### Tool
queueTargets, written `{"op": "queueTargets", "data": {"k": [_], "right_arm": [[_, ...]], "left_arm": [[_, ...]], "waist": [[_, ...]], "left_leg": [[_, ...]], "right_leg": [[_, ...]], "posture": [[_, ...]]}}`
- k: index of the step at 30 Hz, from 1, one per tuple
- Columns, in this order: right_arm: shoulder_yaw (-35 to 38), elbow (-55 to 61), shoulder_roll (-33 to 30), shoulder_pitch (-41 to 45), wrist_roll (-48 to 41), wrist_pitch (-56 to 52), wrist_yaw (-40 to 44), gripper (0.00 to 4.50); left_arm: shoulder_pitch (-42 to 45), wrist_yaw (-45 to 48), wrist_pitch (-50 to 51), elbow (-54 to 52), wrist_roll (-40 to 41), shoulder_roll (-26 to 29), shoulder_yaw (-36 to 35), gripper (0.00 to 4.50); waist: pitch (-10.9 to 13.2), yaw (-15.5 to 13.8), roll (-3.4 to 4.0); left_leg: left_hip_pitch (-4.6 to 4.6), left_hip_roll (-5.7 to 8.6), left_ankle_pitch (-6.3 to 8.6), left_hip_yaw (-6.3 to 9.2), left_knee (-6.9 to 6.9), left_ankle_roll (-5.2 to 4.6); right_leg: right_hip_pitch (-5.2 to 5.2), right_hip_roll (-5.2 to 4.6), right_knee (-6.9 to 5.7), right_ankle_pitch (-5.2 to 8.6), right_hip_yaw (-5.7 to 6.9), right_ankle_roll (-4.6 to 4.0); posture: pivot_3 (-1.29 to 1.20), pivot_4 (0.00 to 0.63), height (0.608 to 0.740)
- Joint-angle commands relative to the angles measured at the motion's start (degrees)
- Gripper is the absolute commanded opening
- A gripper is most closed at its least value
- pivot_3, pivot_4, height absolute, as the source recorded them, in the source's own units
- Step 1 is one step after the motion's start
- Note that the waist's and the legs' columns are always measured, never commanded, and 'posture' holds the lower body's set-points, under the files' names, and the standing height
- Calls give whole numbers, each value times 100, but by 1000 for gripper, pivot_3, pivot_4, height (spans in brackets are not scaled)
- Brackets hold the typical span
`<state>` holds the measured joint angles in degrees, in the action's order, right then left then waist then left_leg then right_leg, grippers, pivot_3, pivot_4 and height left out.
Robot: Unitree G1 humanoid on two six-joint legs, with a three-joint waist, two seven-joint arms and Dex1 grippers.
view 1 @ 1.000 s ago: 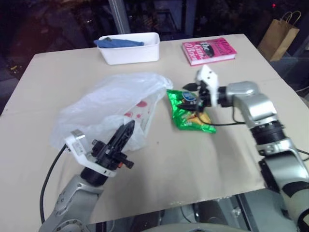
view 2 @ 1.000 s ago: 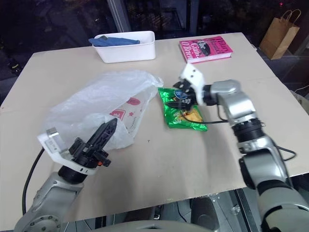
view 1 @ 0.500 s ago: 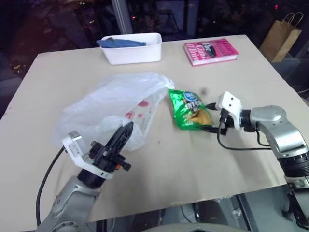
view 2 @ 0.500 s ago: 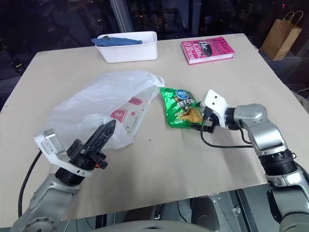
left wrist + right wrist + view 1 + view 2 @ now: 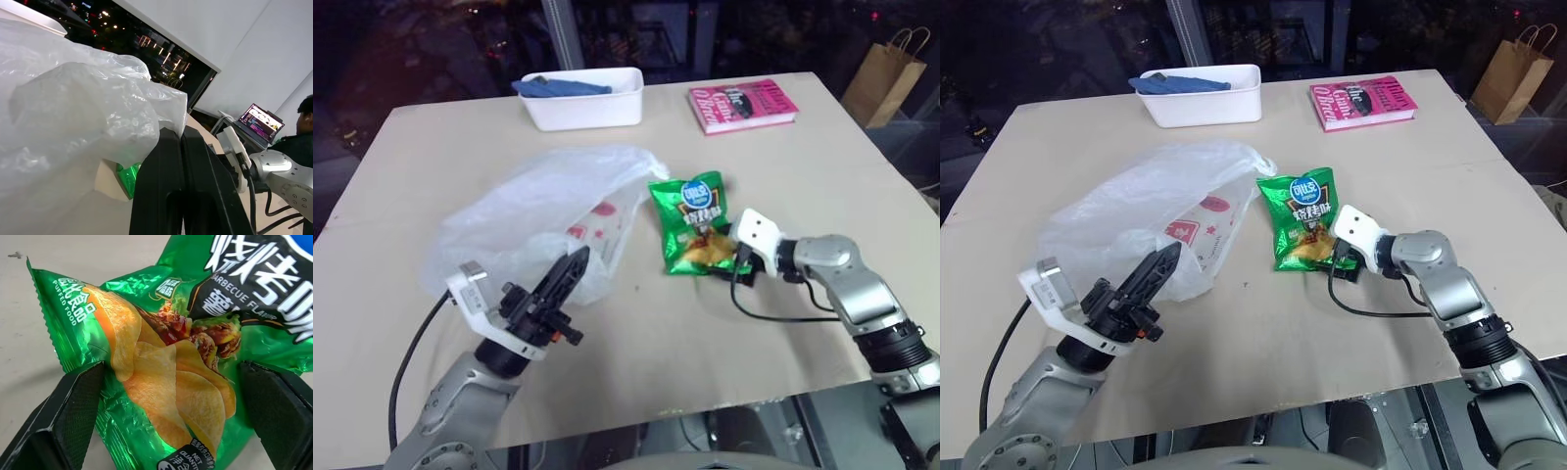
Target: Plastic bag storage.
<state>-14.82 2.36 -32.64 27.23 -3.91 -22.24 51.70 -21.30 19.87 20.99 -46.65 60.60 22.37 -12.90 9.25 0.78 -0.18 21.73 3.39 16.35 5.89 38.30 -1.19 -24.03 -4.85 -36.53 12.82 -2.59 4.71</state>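
The plastic bag (image 5: 533, 215) lies crumpled at the table's left of centre, translucent white with red print. My left gripper (image 5: 574, 262) is shut at its near edge, with the film bunched around the fingertips (image 5: 172, 142). A shiny green snack packet (image 5: 690, 220) lies just right of the bag. Low over the table, my right gripper (image 5: 732, 262) stands open at the packet's near right end. Its two fingers (image 5: 73, 416) flank that end of the packet (image 5: 161, 357) without pinching it.
A white bin (image 5: 582, 98) holding a blue cloth stands at the back of the table (image 5: 724, 362), with a pink book (image 5: 741, 103) to its right. A brown paper bag (image 5: 876, 78) stands beyond the far right corner. A person (image 5: 305, 122) sits by a laptop (image 5: 259, 120).
My right gripper has come down from above the snack packet to table level at its near right end, still open. The packet has turned a little. My left gripper and the bag have not moved.
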Motion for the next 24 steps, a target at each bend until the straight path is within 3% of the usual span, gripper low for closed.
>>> {"op": "queueTargets", "data": {"k": [1, 10, 16, 21, 24], "right_arm": [[-86, -48, 75, -43, 119, 86, -84, 3940], [-118, -477, 70, 57, 546, 594, -272, 49], [64, -402, 86, 96, 348, 671, -151, 49], [554, 239, 33, 269, -708, -89, 429, 49], [583, 886, -473, 623, -1556, -999, 1396, 49]], "left_arm": [[-21, 37, -48, -64, -76, 5, 44, 0], [14, -10, -76, -59, -194, -73, 142, 0], [34, -28, -72, -70, -227, -95, 180, 0], [43, -30, -49, -93, -200, -81, 181, 0], [20, 30, -42, -133, -107, -38, 144, 0]], "waist": [[0, 1, 0], [-1, -1, -1], [-2, 0, -3], [3, -2, -2], [12, -2, 6]], "left_leg": [[0, 0, 0, 0, 0, 0], [-13, 1, 0, 0, 0, 0], [-19, 1, 0, 4, 1, 0], [-14, 0, 0, 9, 1, -1], [-6, 1, 1, 10, 0, -3]], "right_leg": [[1, 0, 0, 0, 0, 0], [17, 0, 1, 0, 2, 0], [26, 0, 2, 0, 5, 0], [24, -1, 3, 0, 7, 0], [21, -3, 9, 0, 8, 0]], "posture": [[0, 150, 740], [0, 150, 740], [0, 150, 740], [0, 150, 740], [0, 150, 740]]}}
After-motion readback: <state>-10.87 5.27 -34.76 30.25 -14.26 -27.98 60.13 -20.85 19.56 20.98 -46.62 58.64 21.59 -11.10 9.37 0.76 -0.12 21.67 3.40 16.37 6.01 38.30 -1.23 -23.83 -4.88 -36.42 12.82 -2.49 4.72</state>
